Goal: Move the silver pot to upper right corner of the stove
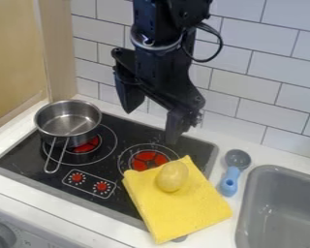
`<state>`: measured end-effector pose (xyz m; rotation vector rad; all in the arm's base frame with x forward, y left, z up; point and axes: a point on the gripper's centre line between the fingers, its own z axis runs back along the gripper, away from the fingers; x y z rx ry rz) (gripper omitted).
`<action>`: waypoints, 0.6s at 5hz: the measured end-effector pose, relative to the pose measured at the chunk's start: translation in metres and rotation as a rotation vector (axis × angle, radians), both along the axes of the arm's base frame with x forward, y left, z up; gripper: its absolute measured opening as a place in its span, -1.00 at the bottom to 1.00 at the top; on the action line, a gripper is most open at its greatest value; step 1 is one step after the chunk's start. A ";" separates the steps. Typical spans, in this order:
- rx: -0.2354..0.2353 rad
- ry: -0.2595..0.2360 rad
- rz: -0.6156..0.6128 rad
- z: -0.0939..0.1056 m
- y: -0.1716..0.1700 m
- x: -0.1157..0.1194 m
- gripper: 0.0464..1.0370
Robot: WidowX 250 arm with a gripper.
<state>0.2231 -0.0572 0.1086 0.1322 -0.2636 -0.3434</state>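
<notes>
At the upper left of the stove (22, 157), the silver pot (68, 118) stands upright, bare metal inside. A potato (172, 176) rests on a yellow cloth (177, 213) overlapping stove and counter (28, 196), near the sink (240, 213). Before the tiled wall (261, 63), the gripper (151, 125) hangs, jaws wide apart, released.

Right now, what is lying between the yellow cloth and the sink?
The blue scoop lies on the white counter between the cloth and the sink, its grey cup toward the tiled wall. The camera view shows this.
</notes>
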 end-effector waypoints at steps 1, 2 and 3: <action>0.021 0.053 0.009 -0.014 0.006 -0.013 0.92; 0.053 0.067 0.022 -0.017 0.014 -0.013 0.92; 0.052 0.067 0.044 -0.020 0.024 -0.007 0.92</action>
